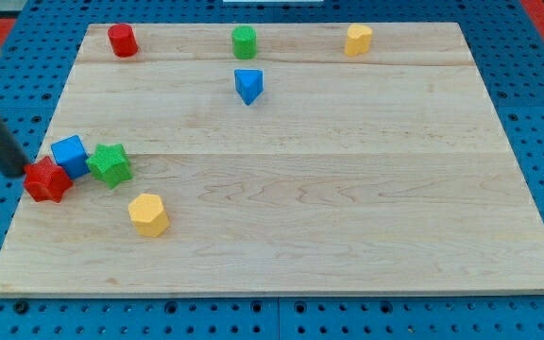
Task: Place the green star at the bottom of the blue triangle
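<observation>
At the view's left edge the dark rod comes down from the upper left corner, and my tip is seen just beside the left face of the red star, touching it or nearly so; which of the two cannot be told. No gripper is carried, so nothing is clamped and no jaws are to be reported. The red star, the blue cube and the green star are packed together in a small cluster near the left side of the wooden board, the green star being the rightmost of the three and touching the cube. The yellow block, roughly hexagonal, lies just below and to the right of the cluster. The blue triangle stands well apart, up and to the right, with bare board beneath it. For the step to be done well, the tip would best be brought round to the lower left of the green star alone, so that the push is aimed up and rightward and the red star and cube are not dragged along; the push should be ended just under the triangle without it being nudged. Along the top are seen a red cylinder, a green cylinder and a yellow block whose shape is hard to make out. The rod's upper part is cut off and blurred.
</observation>
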Controlling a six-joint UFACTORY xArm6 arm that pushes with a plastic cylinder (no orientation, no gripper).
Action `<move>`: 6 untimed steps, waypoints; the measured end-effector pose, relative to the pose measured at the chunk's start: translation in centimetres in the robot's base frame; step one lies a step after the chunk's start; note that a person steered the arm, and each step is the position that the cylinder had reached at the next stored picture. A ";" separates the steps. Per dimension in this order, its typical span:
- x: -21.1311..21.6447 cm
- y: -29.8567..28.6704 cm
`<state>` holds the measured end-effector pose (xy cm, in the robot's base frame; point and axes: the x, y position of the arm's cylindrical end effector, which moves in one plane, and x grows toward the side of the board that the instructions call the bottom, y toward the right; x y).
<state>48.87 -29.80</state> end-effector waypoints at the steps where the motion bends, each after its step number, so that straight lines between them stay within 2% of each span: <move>1: 0.5 1.4; 3: -0.6 6.6; 5: -4.2 9.5; 6: -2.5 12.5</move>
<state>46.33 -17.27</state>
